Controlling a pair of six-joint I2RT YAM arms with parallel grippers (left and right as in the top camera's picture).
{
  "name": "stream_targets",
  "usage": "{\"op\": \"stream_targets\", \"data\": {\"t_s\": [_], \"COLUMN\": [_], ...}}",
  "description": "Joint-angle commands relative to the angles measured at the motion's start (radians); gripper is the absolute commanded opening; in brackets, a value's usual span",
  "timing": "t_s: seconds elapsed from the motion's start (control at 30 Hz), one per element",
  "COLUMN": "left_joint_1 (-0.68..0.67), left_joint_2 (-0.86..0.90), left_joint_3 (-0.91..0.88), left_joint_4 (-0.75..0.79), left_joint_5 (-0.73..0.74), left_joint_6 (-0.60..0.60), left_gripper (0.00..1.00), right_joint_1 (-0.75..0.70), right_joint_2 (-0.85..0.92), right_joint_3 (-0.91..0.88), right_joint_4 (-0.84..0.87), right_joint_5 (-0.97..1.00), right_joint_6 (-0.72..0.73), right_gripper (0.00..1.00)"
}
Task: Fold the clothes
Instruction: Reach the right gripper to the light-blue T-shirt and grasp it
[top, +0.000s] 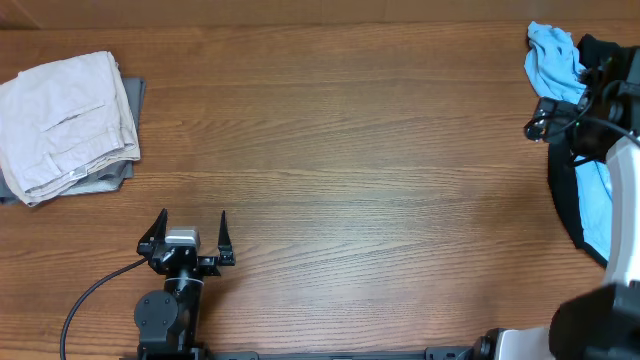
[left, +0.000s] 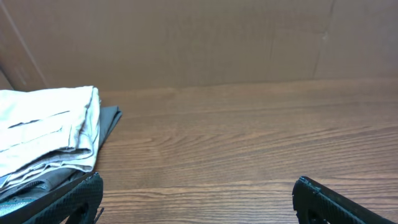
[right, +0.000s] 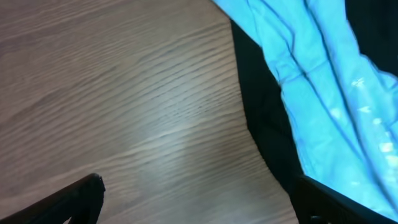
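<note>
Starting with the left jaws, we see them released, spread wide with only bare wood between them, well above the tabletop (top: 350, 150) near its front edge. Beyond them, toward the far left corner, lie folded beige trousers (top: 65, 120), stacked on a grey garment (top: 133, 95) whose edges peek out beneath. In the left wrist view that stack sits just past the finger (left: 68, 199) at the lower left.

The right jaws are likewise released and hold nothing. In the right wrist view the two fingers stand far apart over the wood. The finger at the lower right (right: 336, 208) overlaps the edge of the light blue T-shirt (right: 323, 81); we cannot tell whether it touches the cloth. The T-shirt lies crumpled and unfolded at the far right edge of the tabletop, with a black fabric (right: 264, 130) showing along its edge. The right arm (top: 625, 165) is above it and hides part of it. Shirt and trousers are well apart, at opposite ends.
</note>
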Motion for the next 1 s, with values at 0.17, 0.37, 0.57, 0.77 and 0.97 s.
{"op": "stream_targets", "data": {"t_s": [0.17, 0.37, 0.57, 0.77, 0.97], "left_joint_1": [0.004, 0.004, 0.004, 0.004, 0.004], "left_joint_2": [-0.012, -0.012, -0.012, -0.012, -0.012], "left_joint_3": [-0.006, -0.006, -0.006, -0.006, -0.006], "left_joint_4": [0.001, 0.001, 0.001, 0.001, 0.001], "left_joint_5": [-0.008, -0.008, -0.008, -0.008, -0.008], "left_joint_6": [0.019, 0.019, 0.019, 0.019, 0.019], "left_gripper": [1.0, 1.0, 1.0, 1.0, 1.0], "right_joint_1": [-0.152, -0.176, -0.176, -0.176, -0.176], "right_joint_2": [0.19, 0.288, 0.345, 0.401, 0.47], "right_joint_3": [0.025, 0.025, 0.024, 0.023, 0.019], "right_joint_4": [0.053, 0.125, 0.219, 0.272, 0.293], "right_joint_5": [-0.02, 0.086, 0.159, 0.165, 0.187], "right_joint_6": [0.116, 0.15, 0.156, 0.152, 0.145], "right_gripper": [0.7, 0.53, 0.54, 0.54, 0.53]}}
